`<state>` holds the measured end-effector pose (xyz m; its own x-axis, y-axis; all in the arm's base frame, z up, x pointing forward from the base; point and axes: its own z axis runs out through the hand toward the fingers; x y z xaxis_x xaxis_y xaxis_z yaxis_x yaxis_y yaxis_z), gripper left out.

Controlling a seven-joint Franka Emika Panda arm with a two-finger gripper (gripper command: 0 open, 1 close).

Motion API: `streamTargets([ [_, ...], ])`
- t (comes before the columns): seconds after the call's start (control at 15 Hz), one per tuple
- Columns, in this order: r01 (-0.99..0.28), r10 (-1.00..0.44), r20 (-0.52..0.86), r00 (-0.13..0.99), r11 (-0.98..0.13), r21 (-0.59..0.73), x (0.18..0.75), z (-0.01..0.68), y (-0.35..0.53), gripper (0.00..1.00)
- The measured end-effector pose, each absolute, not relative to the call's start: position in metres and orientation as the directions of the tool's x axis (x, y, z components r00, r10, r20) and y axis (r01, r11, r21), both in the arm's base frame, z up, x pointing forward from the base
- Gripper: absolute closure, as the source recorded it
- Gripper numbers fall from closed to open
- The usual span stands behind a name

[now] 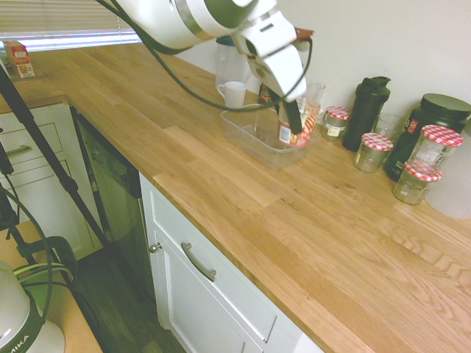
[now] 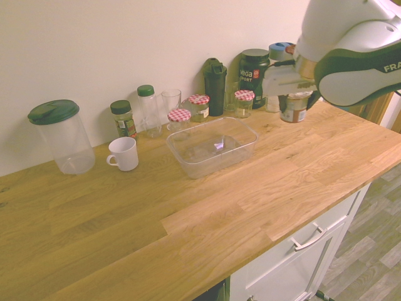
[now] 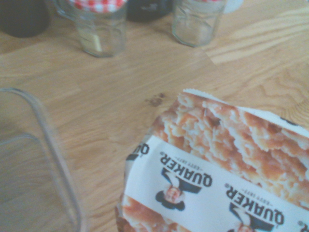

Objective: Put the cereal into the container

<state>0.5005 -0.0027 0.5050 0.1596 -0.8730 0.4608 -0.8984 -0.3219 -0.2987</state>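
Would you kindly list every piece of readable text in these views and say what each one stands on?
"QUAKER", printed repeatedly on the white band of the cereal bag, wrist view.
"vega SPORT", on the black tub by the wall.
"FRA", cut off at the picture's edge, on the robot arm.
"IKA", partly cut off, on the white robot base in the lower corner.
Smaller print above "QUAKER" and the carton label: too blurred to read.

Oak worktop (image 2: 263,188) carried the clear container (image 2: 213,146), white mug (image 2: 123,153), lidded pitcher (image 2: 61,135), 5 red-checked jars (image 1: 432,147), and black bottles (image 1: 366,110).
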Motion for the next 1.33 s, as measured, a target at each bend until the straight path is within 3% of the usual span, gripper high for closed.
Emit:
streamTargets([
  [0.4, -0.881, -0.836, 0.501, 0.223, -0.393, -0.263, 0.591, 0.494, 0.065, 1.00],
  [0.73, -0.860, -0.822, 0.482, 0.303, -0.454, -0.232, 0.601, 0.472, 0.126, 1.00],
  [1.33, -0.842, -0.822, 0.398, 0.407, -0.506, -0.185, 0.654, 0.405, 0.134, 1.00],
])
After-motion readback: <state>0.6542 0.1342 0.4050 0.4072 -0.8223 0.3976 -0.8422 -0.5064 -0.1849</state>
